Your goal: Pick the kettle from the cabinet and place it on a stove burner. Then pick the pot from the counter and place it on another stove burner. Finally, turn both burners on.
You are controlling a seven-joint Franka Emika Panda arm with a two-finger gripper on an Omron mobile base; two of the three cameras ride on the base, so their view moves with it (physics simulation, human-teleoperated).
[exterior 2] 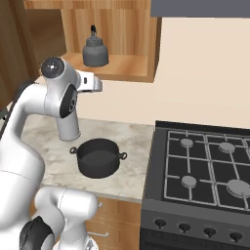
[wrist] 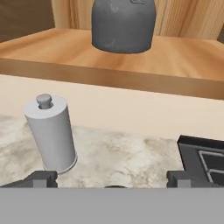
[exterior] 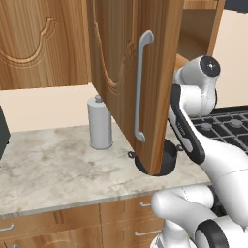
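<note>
I've got the claw (wrist: 112, 178) spread wide, gripping nothing, aimed up at the kettle (exterior 2: 94, 51) sitting on the open cabinet (exterior 2: 124, 72) shelf. Below, the pot (exterior 2: 98, 157) rests on the bench (exterior: 53, 164), canister (exterior: 100, 123) standing nearby.

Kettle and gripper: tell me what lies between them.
Nothing solid. In the hand view the open gripper faces the kettle across open air, with just the front edge of the cabinet shelf under the kettle.

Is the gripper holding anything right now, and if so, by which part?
Nothing is held. The gripper has its jaws wide open with empty space between them, and the kettle sits untouched on the cabinet shelf.
</note>
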